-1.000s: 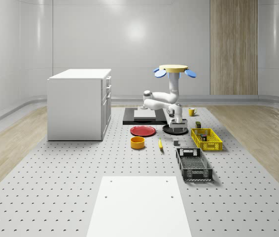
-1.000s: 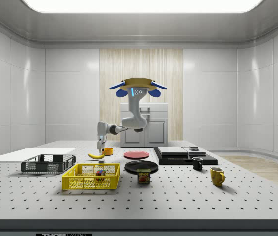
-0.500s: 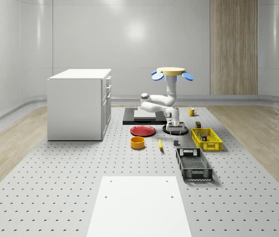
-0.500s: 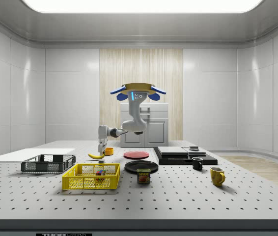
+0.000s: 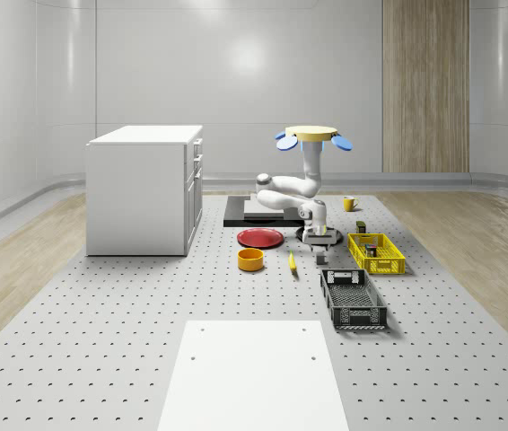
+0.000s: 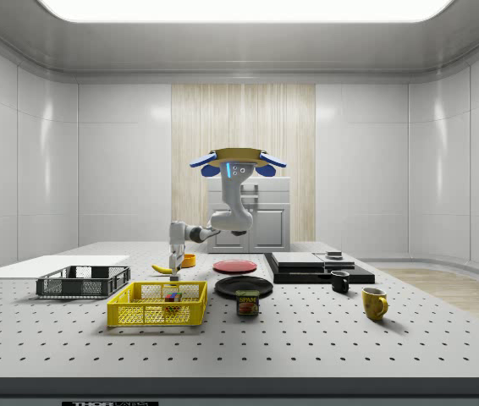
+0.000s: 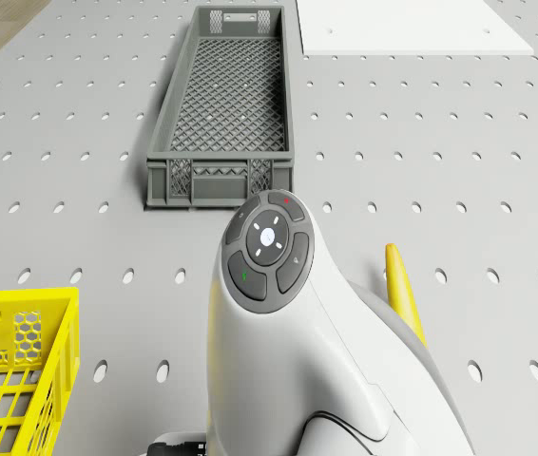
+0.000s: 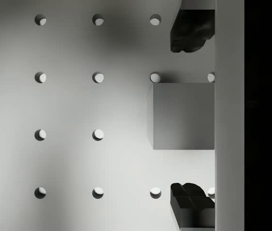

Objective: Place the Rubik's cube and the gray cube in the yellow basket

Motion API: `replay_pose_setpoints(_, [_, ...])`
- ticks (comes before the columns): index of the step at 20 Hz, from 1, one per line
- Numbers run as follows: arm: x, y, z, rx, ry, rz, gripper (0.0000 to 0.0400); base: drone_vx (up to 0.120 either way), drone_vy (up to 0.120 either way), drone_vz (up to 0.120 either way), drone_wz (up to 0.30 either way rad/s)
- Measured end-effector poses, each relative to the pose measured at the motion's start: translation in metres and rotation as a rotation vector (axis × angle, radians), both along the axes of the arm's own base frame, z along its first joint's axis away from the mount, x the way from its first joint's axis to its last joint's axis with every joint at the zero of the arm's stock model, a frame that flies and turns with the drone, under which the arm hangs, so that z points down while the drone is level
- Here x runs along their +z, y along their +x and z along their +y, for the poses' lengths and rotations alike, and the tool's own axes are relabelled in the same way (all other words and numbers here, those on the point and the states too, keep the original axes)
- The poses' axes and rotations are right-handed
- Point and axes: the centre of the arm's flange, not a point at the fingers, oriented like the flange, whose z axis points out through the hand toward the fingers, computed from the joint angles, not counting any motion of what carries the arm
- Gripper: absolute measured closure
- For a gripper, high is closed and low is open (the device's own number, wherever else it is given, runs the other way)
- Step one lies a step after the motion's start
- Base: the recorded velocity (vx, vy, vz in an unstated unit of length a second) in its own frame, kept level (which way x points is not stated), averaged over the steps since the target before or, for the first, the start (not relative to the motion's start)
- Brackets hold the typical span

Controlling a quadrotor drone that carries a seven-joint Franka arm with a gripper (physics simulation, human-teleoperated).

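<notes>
Worktop wide and perforated, and the drone hovers above it, approx over the black plate, arm reaching down and out.

Risk no. 1, as I read it: any wobble in the hover carries down the arm, so the tool could nudge the target sideways before it clamps.

Yellow basket sits at 3 o'clock of the pick spot in the whole-scene view, close by. The Rubik's cube is inside it already, so 1 of 2 looks done. Risk no. 2: a low carry could clip the basket's wall.

Banana lies at 9 o'clock, near but apart. A drift that way could bump it.

Tool is spread open, low over the worktop. In the wrist view 2 dark fingertips stand at 12 and 6 o'clock of the gray cube, both w/ gaps, no contact.

Risk no. 3: the cube sits off-centre in that view, so an uneven close could twist it or grab just a corner.

The cube itself: plain matte gray, flat faces, sharp edges, resting square on the worktop, 1 edge hidden behind a pale bar. No texture I can see, so prob. slippery under a light grip.
</notes>
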Motion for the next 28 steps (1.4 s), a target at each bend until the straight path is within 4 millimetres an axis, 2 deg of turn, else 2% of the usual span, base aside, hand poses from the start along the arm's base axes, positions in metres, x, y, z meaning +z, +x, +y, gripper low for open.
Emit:
replay_pose_setpoints(8, [0.023, 0.011, 0.0, 0.0, 0.0, 0.0, 0.0, 0.0, 0.0, 0.0, 0.0])
replay_pose_setpoints(18, [0.031, 0.017, 0.0, 0.0, 0.0, 0.0, 0.0, 0.0, 0.0, 0.0, 0.0])
replay_pose_setpoints(24, [0.034, 0.011, 0.0, 0.0, 0.0, 0.0, 0.0, 0.0, 0.0, 0.0, 0.0])
replay_pose_setpoints(28, [0.035, 0.009, 0.0, 0.0, 0.0, 0.0, 0.009, 0.0, 0.0, 0.0, 0.0])
